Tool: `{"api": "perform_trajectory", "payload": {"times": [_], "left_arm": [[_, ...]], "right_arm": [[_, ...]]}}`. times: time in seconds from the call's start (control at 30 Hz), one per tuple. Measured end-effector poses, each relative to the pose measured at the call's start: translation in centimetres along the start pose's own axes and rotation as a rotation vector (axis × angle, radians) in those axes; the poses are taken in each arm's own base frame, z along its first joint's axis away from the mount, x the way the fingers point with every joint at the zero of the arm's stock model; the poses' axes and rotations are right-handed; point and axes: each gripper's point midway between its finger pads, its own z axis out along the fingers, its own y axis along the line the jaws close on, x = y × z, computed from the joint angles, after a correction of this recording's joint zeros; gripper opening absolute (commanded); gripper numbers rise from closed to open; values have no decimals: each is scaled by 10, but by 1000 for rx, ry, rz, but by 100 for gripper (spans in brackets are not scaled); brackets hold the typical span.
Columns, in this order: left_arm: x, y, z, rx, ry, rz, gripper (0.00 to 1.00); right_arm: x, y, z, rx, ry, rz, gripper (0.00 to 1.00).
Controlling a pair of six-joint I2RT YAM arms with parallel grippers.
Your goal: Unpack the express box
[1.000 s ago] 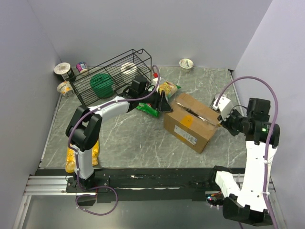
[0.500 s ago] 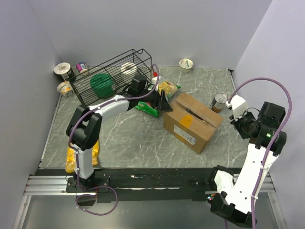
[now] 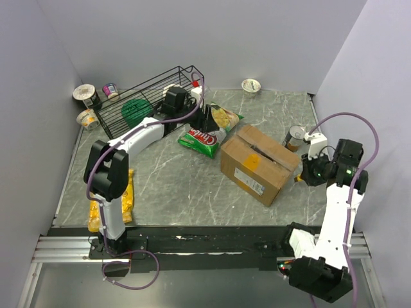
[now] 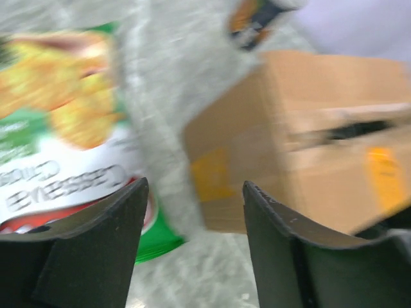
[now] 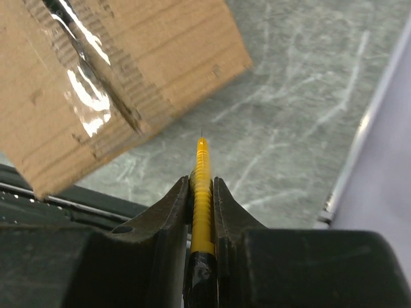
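The express box point(image 3: 260, 163) is a brown carton, shut with clear tape, lying right of the table's middle. It also shows in the left wrist view point(image 4: 308, 141) and in the right wrist view point(image 5: 115, 70). My left gripper point(image 3: 207, 119) is open and empty above the green chip bag point(image 3: 209, 131), left of the box; its jaws point(image 4: 196, 192) stand wide apart. My right gripper point(image 3: 302, 178) is shut on a thin yellow ribbed tool point(image 5: 202, 186) with a fine pointed tip. The tip points just past the box's right corner, apart from it.
A black wire basket point(image 3: 151, 102) holding a green lid stands at the back left. A tin can point(image 3: 295, 136) stands right of the box. A yellow chip bag point(image 3: 125, 202) lies near the left arm's base. Cups point(image 3: 87, 96) sit at the back left, another cup point(image 3: 250, 85) at the back.
My left gripper has drawn back from the box's left corner toward the basket. My right arm swung out to the right, then came back in and lower, near the box's right corner.
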Motion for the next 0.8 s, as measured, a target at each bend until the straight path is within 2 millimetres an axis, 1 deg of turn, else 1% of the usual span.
{"api": "perform_trajectory", "payload": {"times": [0.1,0.17,0.23,0.33,0.37,0.43,0.5,0.6,0.8], "left_arm": [[10,18,0,-82,22,-2,64],[17,22,2,-95,36,0,65],[27,20,4,-92,54,-1,66],[44,12,10,-70,90,16,65],[47,11,11,-68,93,24,64],[48,9,7,-66,90,54,63],[53,3,-1,-63,101,75,62],[67,-9,-20,-55,139,103,62],[109,-45,-68,-21,251,140,67]], "right_arm": [[-2,9,14,-35,-6,-1,0],[-6,17,24,-56,-11,-26,0],[-14,25,32,-69,-29,-65,0],[-25,43,43,-116,-65,-115,0],[-25,47,46,-126,-66,-127,0],[-27,48,50,-119,-70,-136,0],[-30,48,52,-115,-73,-134,0],[-33,48,57,-117,-76,-142,0],[-42,52,72,-154,-74,-155,0]]}}
